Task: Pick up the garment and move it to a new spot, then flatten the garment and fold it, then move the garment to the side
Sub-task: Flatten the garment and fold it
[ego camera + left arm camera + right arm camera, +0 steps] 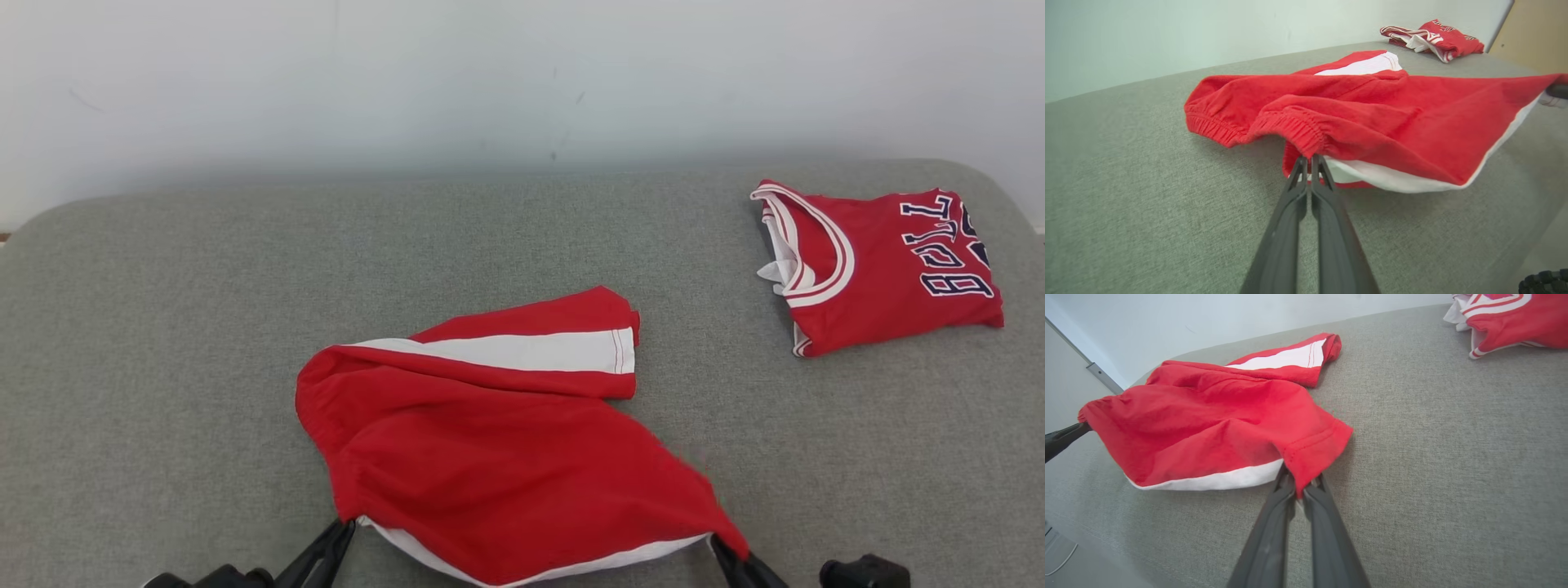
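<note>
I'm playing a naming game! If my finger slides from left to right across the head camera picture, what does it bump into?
left gripper → red shorts → right gripper → folded red jersey

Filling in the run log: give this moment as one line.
left hand: shut on shorts waistband | right hand: shut on shorts hem | jersey: folded, far right

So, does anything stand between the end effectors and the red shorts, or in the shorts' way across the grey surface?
Nothing between them: the left end effector and right end effector are each shut on the near edge of the red shorts. On the grey surface, only the folded red jersey lies far right, apart from the shorts.
</note>
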